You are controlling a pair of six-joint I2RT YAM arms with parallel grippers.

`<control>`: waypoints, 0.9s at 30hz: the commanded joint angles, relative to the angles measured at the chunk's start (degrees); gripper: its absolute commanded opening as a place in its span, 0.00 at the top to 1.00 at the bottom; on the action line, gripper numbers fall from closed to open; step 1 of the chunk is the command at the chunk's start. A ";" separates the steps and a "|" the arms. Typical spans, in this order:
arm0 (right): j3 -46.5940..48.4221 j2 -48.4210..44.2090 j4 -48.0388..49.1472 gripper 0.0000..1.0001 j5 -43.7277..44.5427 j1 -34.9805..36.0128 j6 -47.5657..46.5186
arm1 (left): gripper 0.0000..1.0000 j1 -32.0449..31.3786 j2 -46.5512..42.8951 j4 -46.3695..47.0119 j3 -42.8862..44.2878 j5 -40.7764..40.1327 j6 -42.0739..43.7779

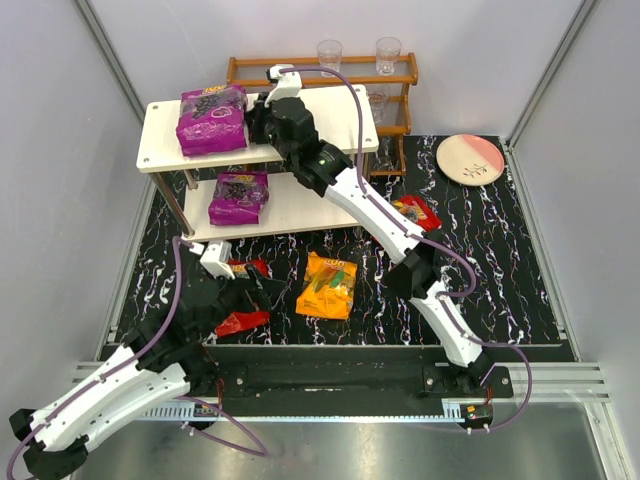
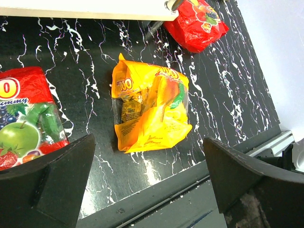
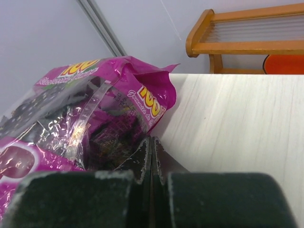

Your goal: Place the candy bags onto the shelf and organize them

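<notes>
Glossy crinkled plastic candy bags, matt wood-grained shelf, smooth black marbled table.

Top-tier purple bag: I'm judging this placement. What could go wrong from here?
The right gripper is shut with its tips against the purple bag; if film is snagged, retreating could drag it off the shelf. The open left gripper frames the orange bag while overlapping a red bag, so it may catch both.
</notes>
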 commanded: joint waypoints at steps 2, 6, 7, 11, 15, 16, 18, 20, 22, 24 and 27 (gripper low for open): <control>1.81 4.28 0.86 1.00 -4.39 0.75 3.34 | 0.01 0.19 -1.30 -0.16 1.40 -1.39 0.10; 2.26 5.33 1.83 1.00 -3.96 2.24 2.99 | 0.01 0.19 -1.91 -0.95 1.40 -1.83 0.19; 2.26 5.42 2.18 1.00 -3.43 2.59 2.82 | 0.01 0.19 -2.17 -0.95 1.31 -1.83 0.10; 2.35 5.77 2.98 1.00 -2.55 3.74 2.46 | 0.01 0.19 -2.87 -1.39 1.14 -2.09 -0.16; 1.91 5.78 2.80 1.00 -1.76 4.35 2.55 | 0.01 0.19 -3.32 -1.65 0.87 -2.18 -0.34; 1.73 5.69 2.71 1.00 -0.80 4.53 2.46 | 0.01 0.19 -3.32 -1.65 0.87 -2.18 -0.43; 0.59 5.34 2.80 1.00 0.35 5.05 2.20 | 0.01 0.19 -3.41 -1.65 0.78 -2.27 -0.52; -1.07 4.63 3.67 1.00 2.02 5.40 1.85 | 0.01 0.19 -3.32 -1.65 0.78 -2.36 -0.52; -1.96 4.02 4.38 1.00 3.07 5.58 1.50 | 0.01 0.10 -3.23 -1.65 0.87 -2.36 -0.43; -1.87 3.93 4.30 1.00 3.60 5.67 1.41 | 0.01 0.19 -3.23 -1.65 1.04 -2.27 -0.43; -2.31 3.23 3.95 1.00 4.92 5.67 0.88 | 0.01 0.19 -3.49 -1.65 0.87 -2.36 -0.52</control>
